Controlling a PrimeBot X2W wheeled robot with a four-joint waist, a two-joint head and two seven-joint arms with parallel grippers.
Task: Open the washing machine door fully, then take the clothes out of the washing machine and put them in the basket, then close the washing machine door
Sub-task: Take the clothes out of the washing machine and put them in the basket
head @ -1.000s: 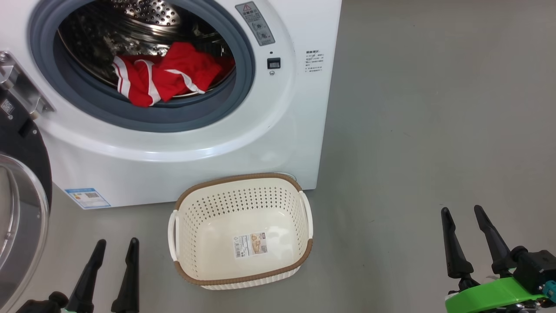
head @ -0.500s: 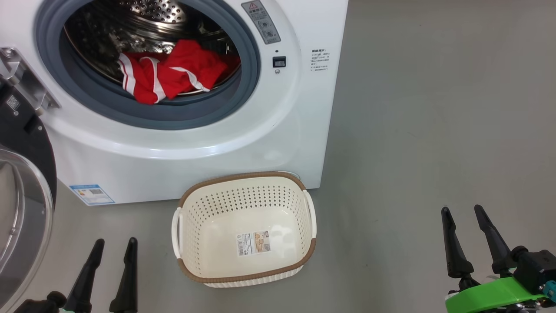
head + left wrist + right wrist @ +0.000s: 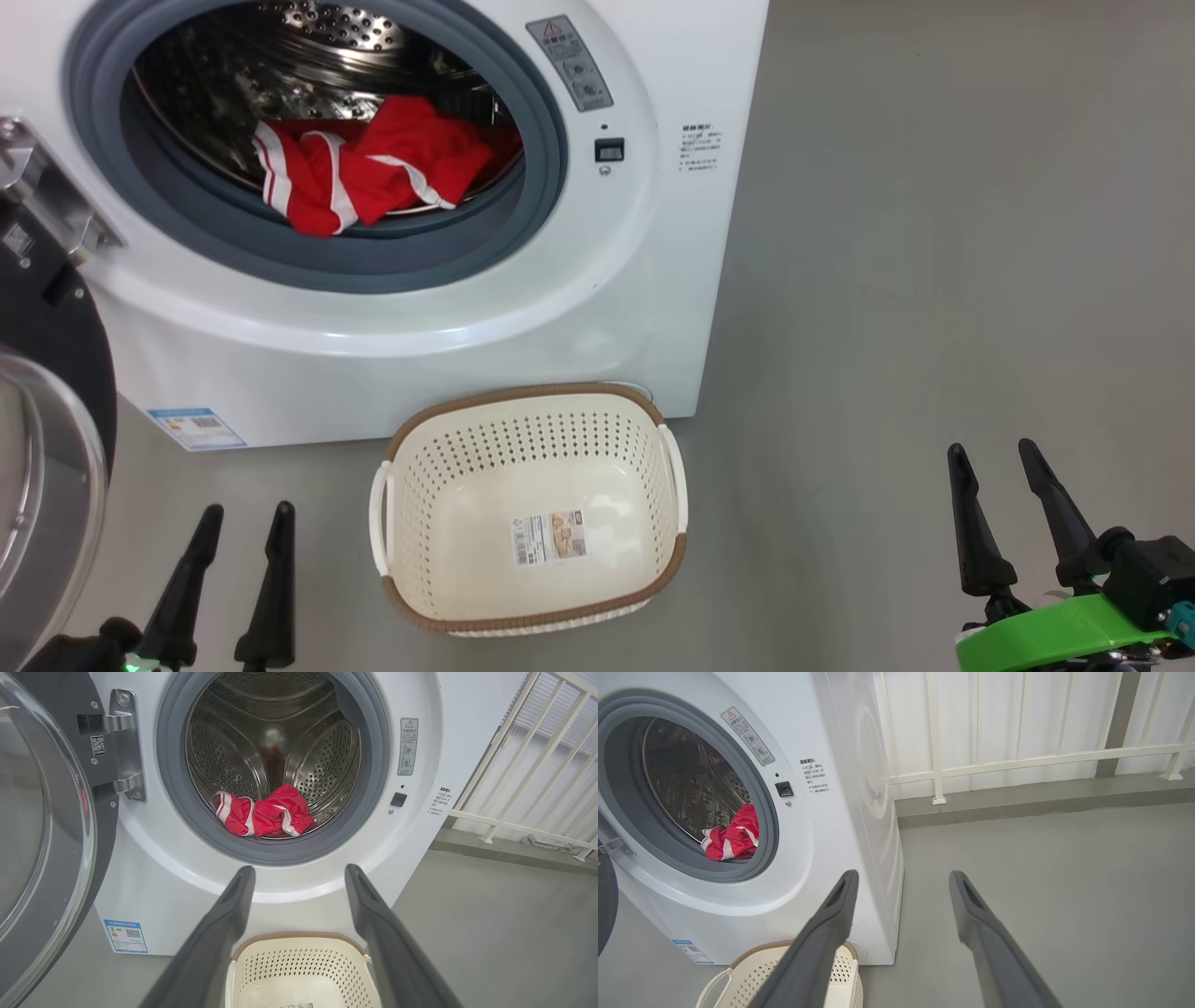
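Viewing left to right: the washing machine door [image 3: 37, 448] stands swung open at far left. My left tool [image 3: 247, 511] hovers low just beside it, fingers wide, holding nothing. The clothes [image 3: 373, 173] lie in the washing machine [image 3: 560, 308] drum, well above that tool. The basket [image 3: 532, 397] sits on the floor against the machine. My right tool [image 3: 991, 449], wide and holding nothing, is well apart from it.

Door [image 3: 44, 812] open aside; drum mouth [image 3: 224, 756] unobstructed.
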